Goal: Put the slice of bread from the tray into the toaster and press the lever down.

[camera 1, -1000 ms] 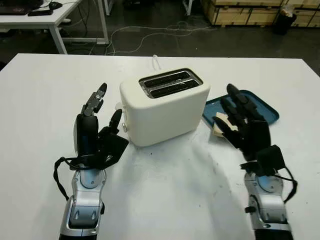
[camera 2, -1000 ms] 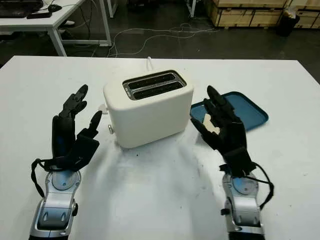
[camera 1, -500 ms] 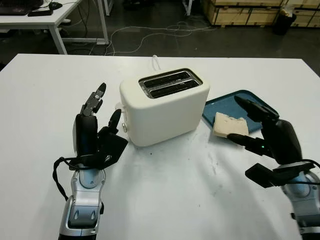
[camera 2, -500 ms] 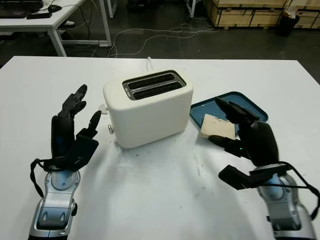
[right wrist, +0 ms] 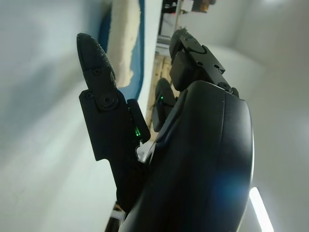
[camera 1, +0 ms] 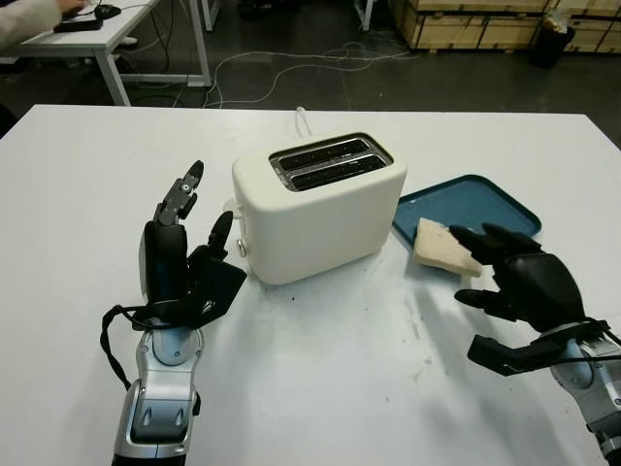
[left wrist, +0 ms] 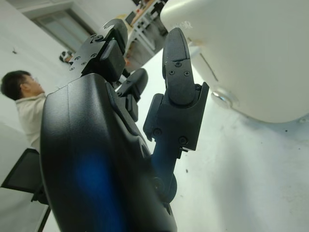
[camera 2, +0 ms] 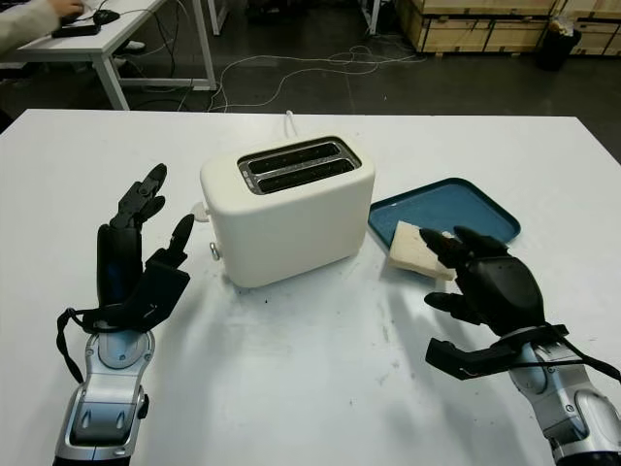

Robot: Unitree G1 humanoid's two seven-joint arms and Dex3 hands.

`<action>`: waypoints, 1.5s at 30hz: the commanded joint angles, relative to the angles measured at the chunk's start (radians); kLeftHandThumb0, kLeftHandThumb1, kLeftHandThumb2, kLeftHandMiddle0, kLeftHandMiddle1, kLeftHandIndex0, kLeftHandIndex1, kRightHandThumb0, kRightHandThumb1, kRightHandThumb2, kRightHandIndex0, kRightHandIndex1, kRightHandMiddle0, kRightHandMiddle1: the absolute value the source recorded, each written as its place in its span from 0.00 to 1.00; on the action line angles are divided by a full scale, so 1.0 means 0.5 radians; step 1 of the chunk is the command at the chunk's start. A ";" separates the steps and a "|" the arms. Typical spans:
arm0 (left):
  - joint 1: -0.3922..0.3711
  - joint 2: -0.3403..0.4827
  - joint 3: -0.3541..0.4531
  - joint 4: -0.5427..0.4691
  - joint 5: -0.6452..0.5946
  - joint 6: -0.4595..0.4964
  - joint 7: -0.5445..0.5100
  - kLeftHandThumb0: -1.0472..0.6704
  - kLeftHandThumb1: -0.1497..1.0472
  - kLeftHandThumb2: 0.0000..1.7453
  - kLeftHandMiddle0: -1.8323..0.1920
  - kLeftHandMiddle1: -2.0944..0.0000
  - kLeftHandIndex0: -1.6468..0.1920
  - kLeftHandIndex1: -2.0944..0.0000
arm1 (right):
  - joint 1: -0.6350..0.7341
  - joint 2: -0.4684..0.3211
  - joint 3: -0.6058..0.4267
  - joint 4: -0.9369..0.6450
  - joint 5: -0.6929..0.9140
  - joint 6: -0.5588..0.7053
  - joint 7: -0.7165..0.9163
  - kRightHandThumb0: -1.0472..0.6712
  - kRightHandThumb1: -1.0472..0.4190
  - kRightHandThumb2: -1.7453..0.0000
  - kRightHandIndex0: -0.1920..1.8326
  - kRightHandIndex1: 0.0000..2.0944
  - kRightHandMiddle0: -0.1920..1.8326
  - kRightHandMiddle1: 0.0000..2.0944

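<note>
Beside the toaster (camera 1: 320,204), on the side away from its lever, the slice of bread (camera 1: 444,249) lies at the near corner of the blue tray (camera 1: 466,202), partly hanging over the rim toward the white worktop (camera 1: 330,388). Your right hand (camera 1: 519,286) sits just past that corner, fingers (camera 1: 477,238) reaching to the bread's edge; they look to be at the slice, but nothing is gripped and the hand is empty, with its digits uncurled. Your left hand (camera 1: 184,262) points forward, nearly level, at the toaster's lever end, near it but not touching, holding nothing, fingers extended.

You are at the reach-and-grasp step, as I judge it: both slots on top of the toaster are empty and the lever looks unpressed. Next you need to close thumb and fingers on the slice's faces, lift it off the tray, turn it edge-down and line it up with a slot. Keep the left hand where it is; it is well placed for the lever.
</note>
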 commanded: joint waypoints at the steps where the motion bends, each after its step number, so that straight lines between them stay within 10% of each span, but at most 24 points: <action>1: -0.025 0.004 0.000 -0.020 0.002 -0.018 0.008 0.36 0.89 0.26 0.80 0.68 0.67 1.00 | -0.036 -0.032 0.038 0.042 -0.035 0.041 -0.037 0.28 0.15 0.99 0.21 0.00 0.23 0.00; 25: -0.035 0.003 -0.012 -0.021 0.010 -0.009 0.009 0.34 0.89 0.25 0.80 0.67 0.66 0.99 | -0.217 -0.189 0.350 0.336 -0.352 0.144 -0.646 0.41 0.10 1.00 0.32 0.04 0.32 0.02; 45: -0.037 0.002 0.005 -0.044 -0.003 -0.019 0.016 0.32 0.89 0.24 0.79 0.68 0.66 0.99 | -0.346 -0.256 0.496 0.452 -0.350 0.209 -0.495 0.41 0.11 1.00 0.34 0.01 0.33 0.00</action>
